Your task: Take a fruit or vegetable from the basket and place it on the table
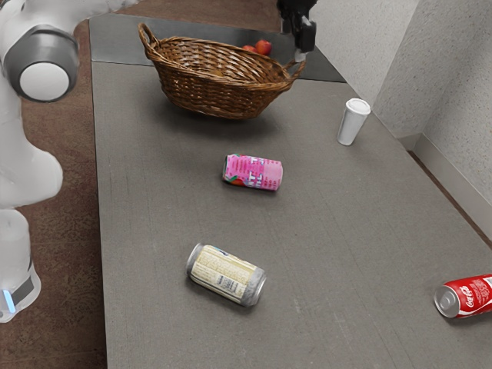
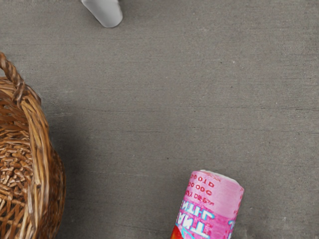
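Two red, round fruits (image 1: pixel 263 47) are at the far rim of the brown wicker basket (image 1: pixel 219 88), near the black pincer (image 1: pixel 300 54); whether this pincer is released or clenched, I cannot tell.

The table (image 1: pixel 154 231) is grey, and on it stands the wicker basket (image 1: pixel 223 83). Near the basket, a white cup (image 1: pixel 353 123) is upright; a pink can (image 1: pixel 254 173), a cream can (image 1: pixel 227 274) and a red can (image 1: pixel 470 297) lie on their sides.
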